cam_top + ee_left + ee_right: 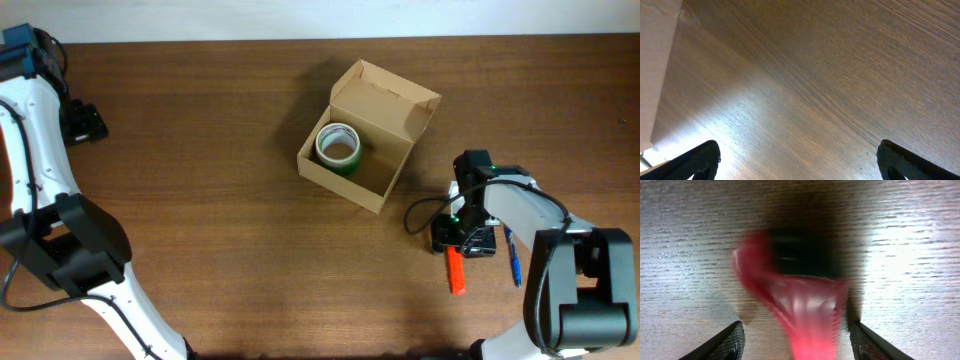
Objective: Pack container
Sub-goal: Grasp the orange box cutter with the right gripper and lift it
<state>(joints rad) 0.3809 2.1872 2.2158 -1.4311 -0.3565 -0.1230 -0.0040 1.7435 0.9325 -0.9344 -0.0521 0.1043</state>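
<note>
In the container (385, 103) — green tape roll (338, 147).

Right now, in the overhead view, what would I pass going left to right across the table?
left gripper → container → orange marker → blue pen

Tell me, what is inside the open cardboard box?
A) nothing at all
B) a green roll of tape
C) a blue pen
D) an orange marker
B: the overhead view shows a green roll of tape sitting inside the open container, while the orange marker and the blue pen lie outside it on the table.
</note>
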